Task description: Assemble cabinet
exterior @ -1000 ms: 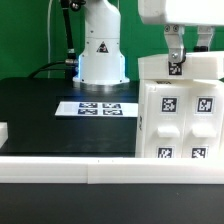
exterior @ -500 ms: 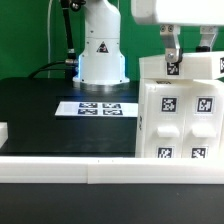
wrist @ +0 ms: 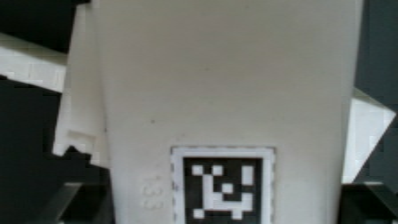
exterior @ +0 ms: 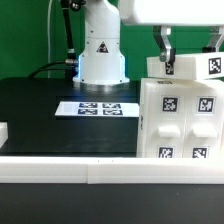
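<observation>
Claw [exterior: 193, 58]: pinching top panel [exterior: 190, 70] on cabinet [exterior: 180, 120], which stands on worktop [exterior: 50, 125] at exterior view's right. Change: panel has turned, second tag now in view on its right. Judged: top being twisted home

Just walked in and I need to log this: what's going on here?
The arm's claw is down at the top of the cabinet, over a tagged white panel there. It grips the panel. The marker board lies on the black table.
</observation>
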`<state>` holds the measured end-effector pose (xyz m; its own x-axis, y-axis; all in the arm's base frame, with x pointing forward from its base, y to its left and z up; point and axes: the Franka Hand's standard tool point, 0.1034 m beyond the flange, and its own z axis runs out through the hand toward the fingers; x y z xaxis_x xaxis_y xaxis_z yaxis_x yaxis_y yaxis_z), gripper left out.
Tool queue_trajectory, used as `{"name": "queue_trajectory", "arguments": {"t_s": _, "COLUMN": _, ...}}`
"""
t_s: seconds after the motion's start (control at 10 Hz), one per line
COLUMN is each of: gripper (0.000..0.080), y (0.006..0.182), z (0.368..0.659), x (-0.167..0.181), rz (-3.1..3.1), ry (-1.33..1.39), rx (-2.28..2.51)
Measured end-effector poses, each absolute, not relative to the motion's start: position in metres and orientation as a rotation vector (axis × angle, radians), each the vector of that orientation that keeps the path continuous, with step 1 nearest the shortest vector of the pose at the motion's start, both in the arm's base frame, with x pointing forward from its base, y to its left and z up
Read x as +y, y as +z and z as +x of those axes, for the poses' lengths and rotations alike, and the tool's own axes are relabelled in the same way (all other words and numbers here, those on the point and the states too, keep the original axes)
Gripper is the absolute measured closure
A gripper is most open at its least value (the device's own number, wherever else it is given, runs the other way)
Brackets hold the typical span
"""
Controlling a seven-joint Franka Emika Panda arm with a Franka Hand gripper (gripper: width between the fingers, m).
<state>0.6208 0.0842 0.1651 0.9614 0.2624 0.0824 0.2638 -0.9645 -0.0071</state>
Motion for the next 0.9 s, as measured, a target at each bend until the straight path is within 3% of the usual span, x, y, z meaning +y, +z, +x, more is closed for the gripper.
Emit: {"name": "queue_trajectory", "arguments": {"t_s": 0.9, "gripper": 0.0236, "y": 0.1625, "z": 0.6202, "x": 0.0795, "rz": -2.945, "ry": -0.109, "rx": 0.906}}
